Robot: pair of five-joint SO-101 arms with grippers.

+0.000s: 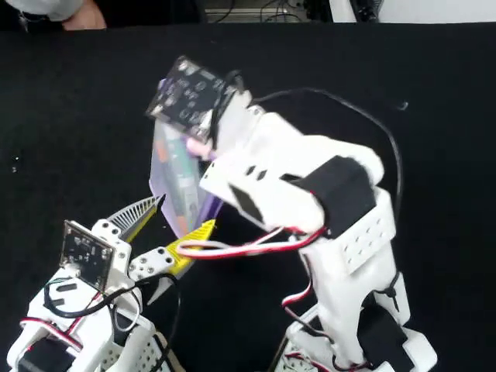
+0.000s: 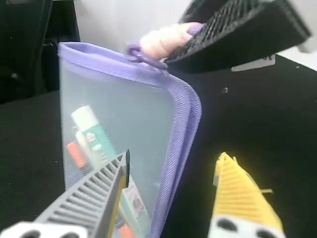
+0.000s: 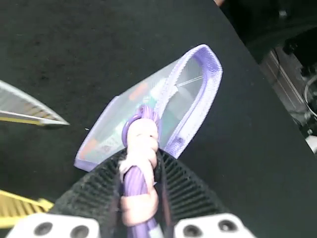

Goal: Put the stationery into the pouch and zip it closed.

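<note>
near the middle of the black tabletop (image 1: 434, 93), a see-through pouch (image 1: 172, 174) with purple zip edging stands up on its edge between two white robot arms. through its clear side the stationery (image 2: 91, 136) shows as a few small items in white, green and red, lying inside the pouch. the right gripper (image 3: 141, 166), with black ribbed fingers (image 3: 185, 191), is clamped tight on the zip pull (image 3: 141, 144), a plump pink and purple charm joined to a purple ring at the pouch's upper corner, on the side toward the far edge of the tabletop. the left gripper (image 2: 168, 198) sits lower, at the end of the pouch nearest the front edge of the tabletop, with its fingers spread wide apart: the grey finger (image 2: 94, 196) lies across the clear face of the pouch, the yellow finger (image 2: 240, 196) hangs over bare tabletop on the other side, and the pouch's purple edge runs between them without being pinched. whether the grey finger touches the pouch cannot be told, nor how far along the zip is drawn.
</note>
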